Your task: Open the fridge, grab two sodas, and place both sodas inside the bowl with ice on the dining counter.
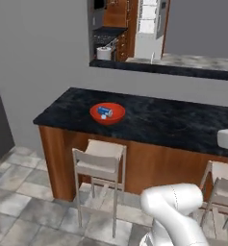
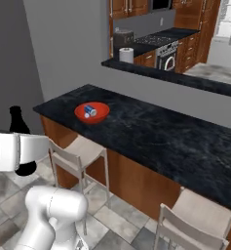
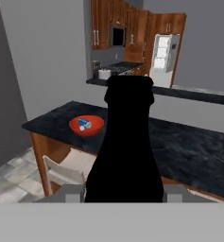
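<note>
At the far left of the right base view the black cola bottle (image 2: 17, 122) rises upright from the hand, well short of the dining counter (image 2: 161, 136). In the hand view the bottle (image 3: 125, 146) stands close before the camera with the finger tips at either side of its base, so the jaws are closed on the bottle. It hides much of the worktop behind it.

Further right, the red-orange bowl (image 1: 107, 113) sits near the left end of the black marble worktop (image 1: 173, 122), set back from the front edge. The blue can (image 1: 105, 111) already lies inside it among pale ice pieces, so one soda is delivered and the bottle is the one left. A stool (image 1: 100, 166) stands tucked under the worktop just below the bowl, and a second stool (image 1: 223, 190) stands at the right.

The risks ahead, as I judge them: the bottle is tall and the bowl is shallow, so set down upright it could tip over the rim and roll off the worktop. Lowered onto the can, it may knock the can out or shove the bowl toward the edge. The arm also has to clear the stool back and the worktop's front edge while reaching in. The bottle blocks the hand camera's sight of the centre, which makes the final aim harder.
</note>
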Tool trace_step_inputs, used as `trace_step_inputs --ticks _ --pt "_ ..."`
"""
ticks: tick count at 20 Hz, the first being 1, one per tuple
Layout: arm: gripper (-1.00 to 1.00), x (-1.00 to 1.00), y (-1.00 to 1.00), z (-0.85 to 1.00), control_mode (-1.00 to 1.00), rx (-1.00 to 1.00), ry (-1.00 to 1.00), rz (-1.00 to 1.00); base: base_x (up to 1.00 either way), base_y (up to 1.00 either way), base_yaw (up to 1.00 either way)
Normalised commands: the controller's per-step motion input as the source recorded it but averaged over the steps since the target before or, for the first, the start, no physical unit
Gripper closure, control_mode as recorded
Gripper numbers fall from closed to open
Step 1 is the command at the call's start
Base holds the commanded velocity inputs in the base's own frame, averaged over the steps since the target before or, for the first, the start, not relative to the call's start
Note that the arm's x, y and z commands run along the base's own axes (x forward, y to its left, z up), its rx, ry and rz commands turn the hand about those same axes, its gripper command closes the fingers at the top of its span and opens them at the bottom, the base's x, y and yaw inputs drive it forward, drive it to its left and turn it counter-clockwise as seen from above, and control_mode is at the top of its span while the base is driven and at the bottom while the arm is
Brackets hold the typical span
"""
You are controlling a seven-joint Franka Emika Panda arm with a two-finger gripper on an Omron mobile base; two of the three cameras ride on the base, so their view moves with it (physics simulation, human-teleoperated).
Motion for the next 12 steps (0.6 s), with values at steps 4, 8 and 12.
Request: trace_step_inputs --ticks 4,8,12 --pt "1.0 0.0 0.0 0.0 1.0 0.0 0.0 0.0 0.37 0.83 -0.36" --pt "1.0 0.0 0.0 0.0 1.0 0.0 0.0 0.0 0.41 0.79 -0.38" --pt "1.0 0.0 0.0 0.0 1.0 0.0 0.0 0.0 0.42 0.76 -0.4"
